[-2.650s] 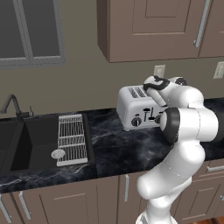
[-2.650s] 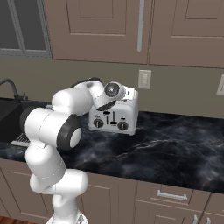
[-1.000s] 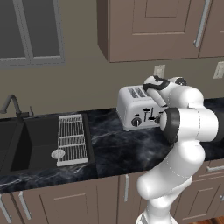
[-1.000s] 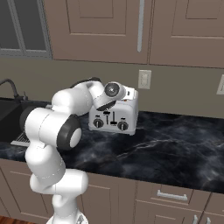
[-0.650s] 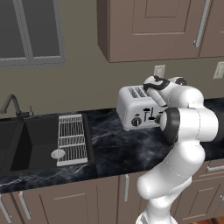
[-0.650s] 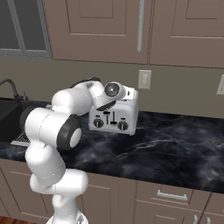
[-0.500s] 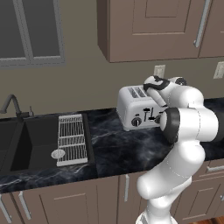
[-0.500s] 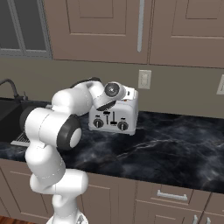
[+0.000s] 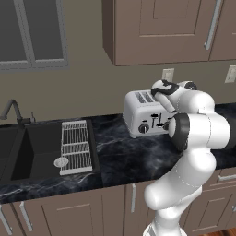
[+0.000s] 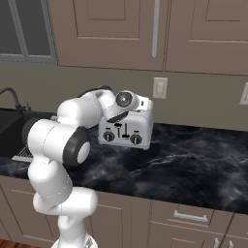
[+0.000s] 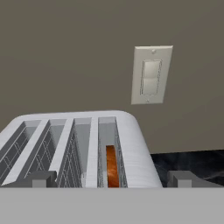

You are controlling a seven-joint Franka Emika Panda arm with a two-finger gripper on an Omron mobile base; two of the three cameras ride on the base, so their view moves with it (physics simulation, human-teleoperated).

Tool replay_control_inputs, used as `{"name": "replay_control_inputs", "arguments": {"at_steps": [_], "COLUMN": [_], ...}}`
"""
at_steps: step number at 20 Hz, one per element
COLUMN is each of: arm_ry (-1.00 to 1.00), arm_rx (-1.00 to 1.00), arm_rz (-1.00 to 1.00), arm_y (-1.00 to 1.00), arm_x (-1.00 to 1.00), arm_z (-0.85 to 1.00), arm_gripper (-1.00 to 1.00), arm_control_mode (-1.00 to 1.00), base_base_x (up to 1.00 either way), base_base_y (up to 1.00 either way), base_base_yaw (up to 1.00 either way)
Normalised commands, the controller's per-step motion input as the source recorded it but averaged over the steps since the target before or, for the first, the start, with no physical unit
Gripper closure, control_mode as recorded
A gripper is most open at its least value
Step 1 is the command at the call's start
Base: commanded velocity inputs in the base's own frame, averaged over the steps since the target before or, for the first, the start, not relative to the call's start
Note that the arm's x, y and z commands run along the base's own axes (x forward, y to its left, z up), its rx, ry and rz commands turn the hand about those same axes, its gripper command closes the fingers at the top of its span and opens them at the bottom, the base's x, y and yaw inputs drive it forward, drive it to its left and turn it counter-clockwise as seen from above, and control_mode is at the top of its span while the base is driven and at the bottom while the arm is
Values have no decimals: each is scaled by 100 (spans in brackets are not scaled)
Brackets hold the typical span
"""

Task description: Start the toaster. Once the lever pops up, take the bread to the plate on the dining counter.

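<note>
1. At the far left of the left base view, a dark recessed sink basin (image 9: 27,152) is set into the black marble counter with faint white veins (image 9: 115,156), with a thin curved dark faucet (image 9: 10,110) behind it.
2. Just right of the basin, a white wire drying rack (image 9: 75,146) lies flat over the sink's edge.
3. Further right, the boxy silver-grey four-slot toaster with black knobs and small black levers on its front (image 9: 140,115) stands upright on the counter near the back wall; the right base view shows it (image 10: 138,128) from the other side.
4. In the hand view the toaster (image 11: 131,148) is seen from just above, its four slots running away from the camera. The small brown toasted slice of bread (image 11: 112,168) sits on edge in the rightmost slot, sunk below the rim.
5. The white arm's two-finger gripper (image 11: 112,179) hangs close over the toaster's top. Its two dark finger tips (image 11: 39,178) stand wide apart, one at either side of the slots, and clamp nothing.
6. In the left base view the white wrist curls over the toaster's right end, hiding part of it.
7. On the wall behind and right of the toaster is a cream rectangular light-switch plate (image 11: 151,75), also seen in the left base view (image 9: 167,75) and the right base view (image 10: 160,87).
8. Brown wooden cabinets (image 9: 156,27) hang above the counter.
</note>
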Motion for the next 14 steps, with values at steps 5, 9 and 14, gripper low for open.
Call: {"name": "replay_control_inputs", "arguments": {"at_steps": [5,9,14], "arm_ry": [0,0,0], "arm_rx": [0,0,0], "arm_rz": [0,0,0], "arm_y": [0,0,0], "arm_x": [0,0,0], "arm_z": [0,0,0], "arm_gripper": [-100,-100,-100], "arm_control_mode": [-100,-100,-100], "base_base_x": [0,0,0], "base_base_y": [0,0,0], "base_base_yaw": [0,0,0]}}
